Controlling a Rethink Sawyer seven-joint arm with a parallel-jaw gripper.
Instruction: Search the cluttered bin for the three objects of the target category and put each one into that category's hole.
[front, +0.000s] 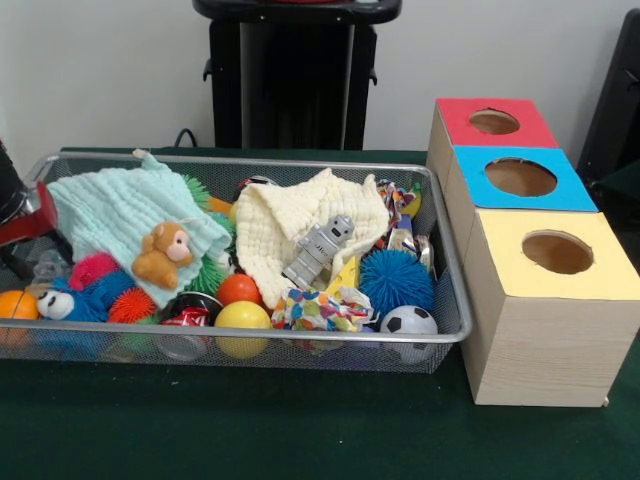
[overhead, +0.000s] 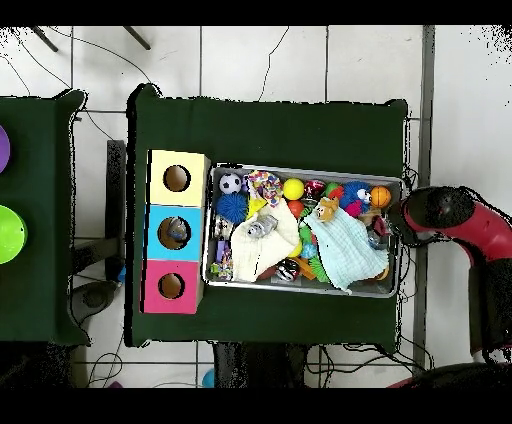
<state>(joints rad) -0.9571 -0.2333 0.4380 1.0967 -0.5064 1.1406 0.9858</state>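
Green baize (front: 300, 430) lay closest to the lens, and on it sat the bin (front: 250, 337), its long mesh side facing the front camera.

At one short end of the bin hung the pincer (front: 24, 220). From the front only a sliver of red and black showed. From overhead the red arm's tip (overhead: 408, 214) reached the bin's rim (overhead: 300, 168). I could not tell whether the pincer was spread or pressed together.

Right beside the pincer an orange ball (front: 15, 303) rested in the bin's corner, with a blue plush (front: 75, 295) against it. A mint cloth (front: 110, 210) spread from under the pincer toward the bin's middle, covering a good part of that end. A small bear (front: 165, 255) lay on the cloth's edge away from the pincer.

Farther from the pincer, a red ball (front: 238, 289) and a yellow ball (front: 243, 318) touched each other by the mesh. Beyond them a cream cloth (front: 290, 225) was heaped, and a grey robot toy (front: 318, 250) lay tilted on it.

At the end farthest from the pincer sat a blue spiky ball (front: 396, 280) and a football (front: 408, 322), close together.

Past that end, outside the bin, stood three wooden boxes in a row, each with a round hole on top: yellow box (front: 555, 255), blue box (front: 520, 178), red box (front: 493, 122).
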